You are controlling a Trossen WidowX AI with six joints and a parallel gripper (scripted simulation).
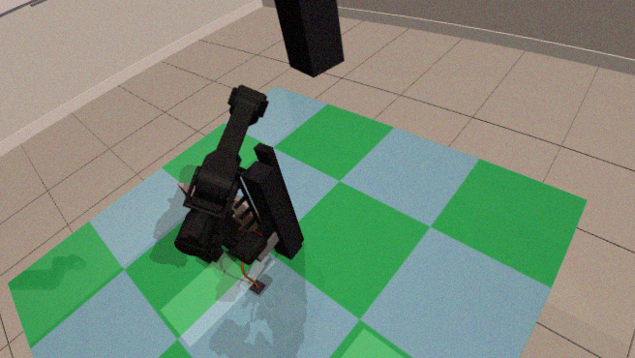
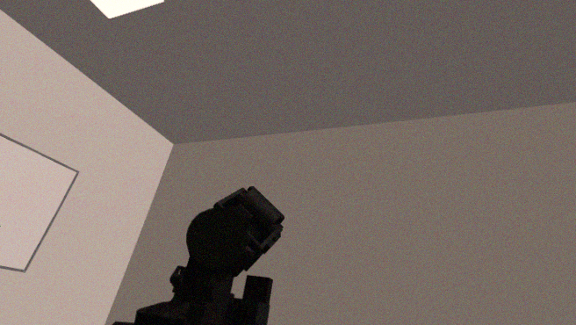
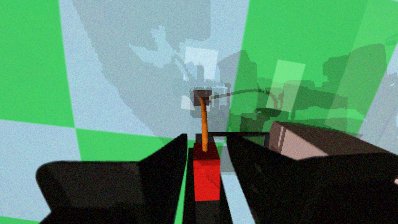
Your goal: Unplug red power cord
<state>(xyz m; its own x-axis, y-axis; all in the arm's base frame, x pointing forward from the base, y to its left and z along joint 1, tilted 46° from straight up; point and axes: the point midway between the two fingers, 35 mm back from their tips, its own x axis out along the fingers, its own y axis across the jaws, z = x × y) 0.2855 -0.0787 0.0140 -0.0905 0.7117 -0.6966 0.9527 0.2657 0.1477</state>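
Red boxy plug (image 3: 207,170) of the power cord was sitting between the two black fingers of the end effector (image 3: 206,142) in my wrist feed, out of the strip. The fingers had let go: I could see a sliver of pale-blue surface between the plug and the finger on the right of the picture (image 3: 255,165), so the end effector was released, not clenched on anything. On the other side, the finger (image 3: 165,165) was very near the plug, and I couldn't tell if it was touching.

From the plug's far end the thin orange cord (image 3: 204,120) ran up and away to a small grey block (image 3: 201,94) sitting on the green and pale-blue checkered desk (image 3: 30,60). The pinkish-brown box-shaped power strip (image 3: 310,142) showed just beside the right-hand finger, partly hidden behind it.

From the top camera the black robot arm (image 1: 218,179) was folded low over the desk, hiding the plug, with only a curl of the cord poking out below it down to the grey block. A tall dark slab (image 1: 273,203) leaned right next to the arm. The exterior camera only caught the arm's dark upper joint (image 2: 233,237) against wall and ceiling, so no help there.
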